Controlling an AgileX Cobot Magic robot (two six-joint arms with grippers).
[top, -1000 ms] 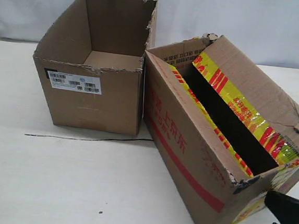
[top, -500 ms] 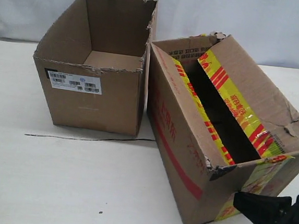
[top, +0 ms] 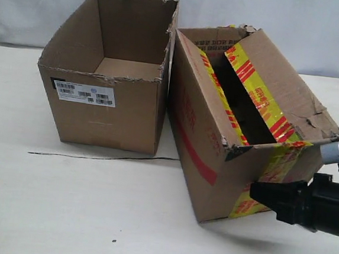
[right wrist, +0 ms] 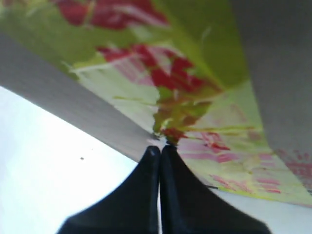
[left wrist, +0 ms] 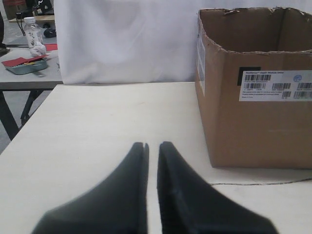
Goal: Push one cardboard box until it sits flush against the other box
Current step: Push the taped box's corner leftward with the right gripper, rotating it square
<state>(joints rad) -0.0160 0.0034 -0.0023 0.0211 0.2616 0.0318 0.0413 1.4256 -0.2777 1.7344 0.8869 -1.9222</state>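
The right gripper (top: pixel 254 194), fingers together, is pushing the taped box (top: pixel 197 120) at one end. Shoving off-centre is risking twisting it askew against the plain box (top: pixel 108 118).

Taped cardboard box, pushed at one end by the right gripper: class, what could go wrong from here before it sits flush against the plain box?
1. The right gripper, fingers shut, presses low on one end of the taped cardboard box, which sits angled; it may pivot instead of closing the wedge gap.
2. The empty plain box with the barcode label is unheld and may slide away.
3. The fingers could slip on the tape.
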